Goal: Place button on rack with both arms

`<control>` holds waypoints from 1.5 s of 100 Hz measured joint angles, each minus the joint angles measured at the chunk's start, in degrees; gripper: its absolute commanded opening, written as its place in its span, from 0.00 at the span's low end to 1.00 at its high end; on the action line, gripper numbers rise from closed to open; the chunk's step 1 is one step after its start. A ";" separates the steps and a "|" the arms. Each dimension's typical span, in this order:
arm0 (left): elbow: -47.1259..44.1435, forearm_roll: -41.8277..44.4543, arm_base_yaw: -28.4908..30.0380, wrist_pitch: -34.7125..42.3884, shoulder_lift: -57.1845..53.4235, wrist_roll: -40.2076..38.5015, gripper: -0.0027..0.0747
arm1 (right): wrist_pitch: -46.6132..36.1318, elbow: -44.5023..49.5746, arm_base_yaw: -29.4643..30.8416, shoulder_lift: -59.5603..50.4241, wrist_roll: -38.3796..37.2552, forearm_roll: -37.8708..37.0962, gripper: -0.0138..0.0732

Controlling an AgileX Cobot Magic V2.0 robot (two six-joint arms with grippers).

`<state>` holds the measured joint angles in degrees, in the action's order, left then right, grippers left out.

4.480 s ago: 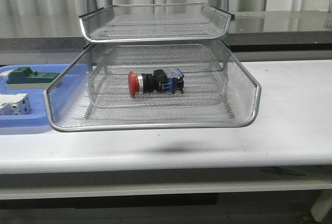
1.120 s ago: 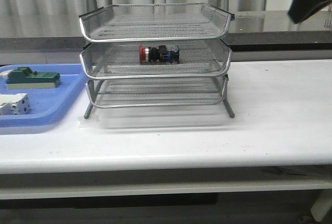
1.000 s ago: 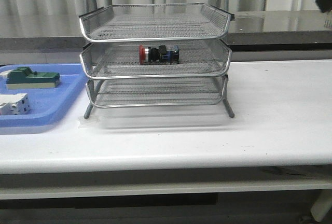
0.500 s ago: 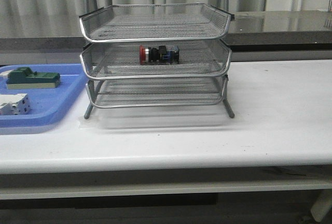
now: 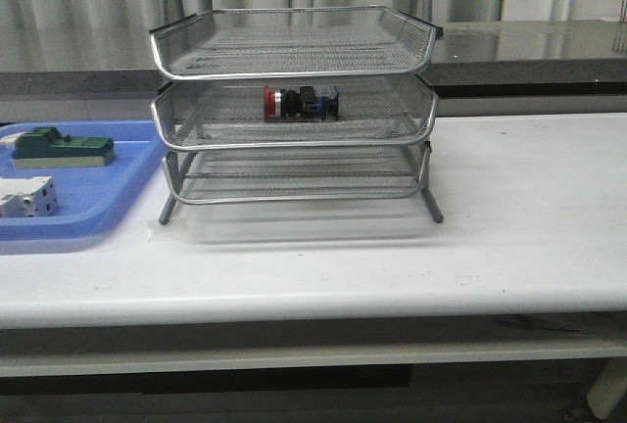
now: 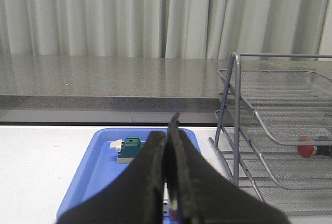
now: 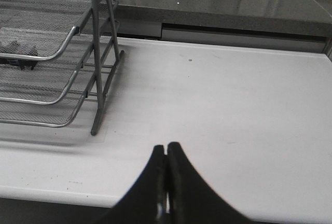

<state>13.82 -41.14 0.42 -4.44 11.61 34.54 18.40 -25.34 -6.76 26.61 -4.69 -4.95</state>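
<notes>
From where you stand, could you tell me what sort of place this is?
Probably a lab or workshop bench: a white table, a wire rack holding an emergency-stop button, and a blue tray of electrical parts.

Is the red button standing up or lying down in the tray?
Lying down. The button rests on its side in the rack's middle tray, red head pointing left, toward the blue tray.

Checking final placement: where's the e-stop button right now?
In the front view the button lies on its side in the middle tier of the rack, about centred, red head pointing left toward the blue tray; neither claw is near it.
</notes>
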 measured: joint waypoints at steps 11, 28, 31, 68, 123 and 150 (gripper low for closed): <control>0.00 0.00 0.00 0.00 0.00 0.00 0.01 | 0.00 0.00 0.00 0.00 0.00 0.21 0.09; 0.00 0.00 0.00 0.00 0.00 0.00 0.01 | 0.00 0.00 0.00 0.00 0.00 0.21 0.09; 0.00 0.00 0.00 0.00 0.00 0.00 0.01 | 0.00 0.00 0.00 0.00 0.00 0.21 0.09; 0.00 0.00 0.00 0.00 0.00 0.00 0.01 | -6.82 6.66 0.00 -4.18 2.09 -1.03 0.09; 0.00 0.00 0.00 0.00 0.00 0.00 0.01 | -10.70 25.30 2.16 -26.65 8.57 4.22 0.09; 0.00 0.00 0.00 0.00 0.00 0.00 0.01 | -10.70 26.78 4.53 -27.16 8.67 4.95 0.09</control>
<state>13.82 -41.14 0.42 -4.44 11.61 34.54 7.70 1.44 -2.23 -0.56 3.98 0.00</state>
